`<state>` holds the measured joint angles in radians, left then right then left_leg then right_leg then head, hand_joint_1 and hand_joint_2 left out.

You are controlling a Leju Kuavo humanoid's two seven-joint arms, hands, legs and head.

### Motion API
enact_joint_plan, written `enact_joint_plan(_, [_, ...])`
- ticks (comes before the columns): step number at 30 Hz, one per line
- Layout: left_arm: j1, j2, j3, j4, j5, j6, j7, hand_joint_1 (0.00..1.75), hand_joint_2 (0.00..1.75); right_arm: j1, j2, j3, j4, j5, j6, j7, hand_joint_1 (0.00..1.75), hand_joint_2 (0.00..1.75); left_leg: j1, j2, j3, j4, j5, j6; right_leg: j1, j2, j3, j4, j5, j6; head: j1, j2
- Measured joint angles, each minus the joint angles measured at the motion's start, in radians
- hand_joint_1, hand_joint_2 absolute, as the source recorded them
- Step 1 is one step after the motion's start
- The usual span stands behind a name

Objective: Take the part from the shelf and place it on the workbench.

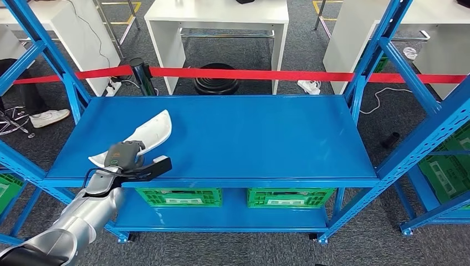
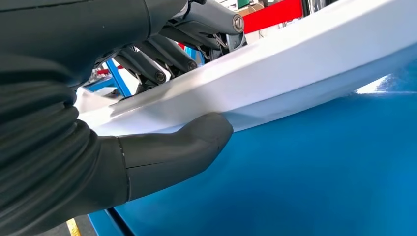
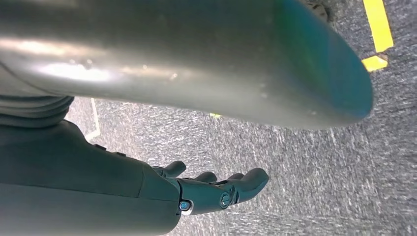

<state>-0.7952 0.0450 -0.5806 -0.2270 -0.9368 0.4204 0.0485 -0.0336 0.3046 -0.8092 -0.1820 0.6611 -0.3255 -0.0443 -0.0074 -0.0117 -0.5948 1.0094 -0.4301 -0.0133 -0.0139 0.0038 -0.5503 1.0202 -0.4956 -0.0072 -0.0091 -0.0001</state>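
Observation:
A long, curved white part (image 1: 145, 133) lies on the left of the blue shelf (image 1: 249, 138), running from the front edge towards the back. My left hand (image 1: 126, 159) is at its near end by the shelf's front edge. In the left wrist view the part (image 2: 295, 64) sits between the dark fingers (image 2: 152, 59) on its top face and the thick grey thumb (image 2: 187, 147) pressed under its edge, so my left hand (image 2: 98, 123) grips it. The part's far end still looks close to the shelf surface. My right hand (image 3: 221, 189) hangs over grey carpet, fingers apart and holding nothing.
Two green crates (image 1: 178, 197) (image 1: 290, 197) stand on the lower shelf level. Blue uprights (image 1: 382, 50) frame both sides of the shelf. Red barrier tape (image 1: 249, 74) runs behind it, with white tables (image 1: 221, 22) beyond. More green crates (image 1: 449, 166) sit in the rack at the right.

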Motion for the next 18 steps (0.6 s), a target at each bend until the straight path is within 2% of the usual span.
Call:
enact_joint_plan(4, [-0.003, 0.003, -0.002, 0.0, -0.012, 0.008, -0.019, 1.75, 1.75, 0.0, -0.002, -0.008, 0.0, -0.001, -0.001, 0.0, 0.0, 0.0, 0.0, 0.0, 0.0, 0.0, 0.0, 0.0, 0.0, 0.0, 0.0, 0.0, 0.0, 0.0, 0.0, 0.0])
enact_joint_plan(10, [-0.006, 0.005, -0.007, 0.0, -0.035, 0.146, -0.11, 1.75, 1.75, -0.001, -0.002, -0.016, 0.0, -0.006, -0.004, 0.02, 0.0, 0.0, 0.0, 0.0, -0.001, 0.0, 0.0, 0.0, 0.0, 0.0, -0.002, 0.0, 0.0, -0.001, 0.0, 0.0])
enact_joint_plan(18, [-0.007, 0.004, -0.007, 0.0, -0.035, 0.16, -0.123, 1.75, 1.75, -0.002, -0.002, -0.02, 0.0, -0.006, -0.004, 0.023, 0.0, 0.0, 0.0, 0.0, -0.004, 0.0, 0.0, 0.0, 0.0, 0.0, -0.005, 0.0, 0.0, -0.001, 0.0, 0.0])
